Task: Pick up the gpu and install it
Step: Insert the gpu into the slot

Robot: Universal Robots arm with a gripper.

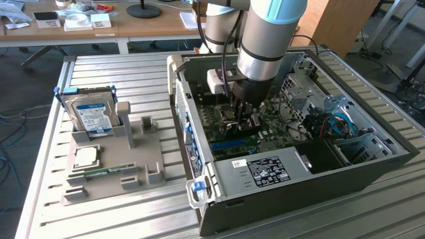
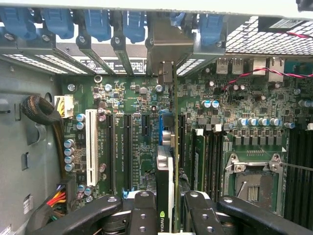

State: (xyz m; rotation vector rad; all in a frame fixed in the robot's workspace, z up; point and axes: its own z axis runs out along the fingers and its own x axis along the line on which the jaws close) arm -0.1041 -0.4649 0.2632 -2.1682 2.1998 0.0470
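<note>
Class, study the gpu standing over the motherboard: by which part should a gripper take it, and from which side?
By its upper edge, pinched across the flat faces, from above, through the open case. The gpu stands on edge, its lower edge facing the motherboard, so only the top is free. The gripper holds it that way.

The gpu [image 2: 165, 188] shows a circuit-board edge beside smooth black plastic, the gripper [image 2: 169, 198] looks matt black, perhaps rubber-coated, and the computer case [image 1: 345, 180] is grey sheet metal.
</note>
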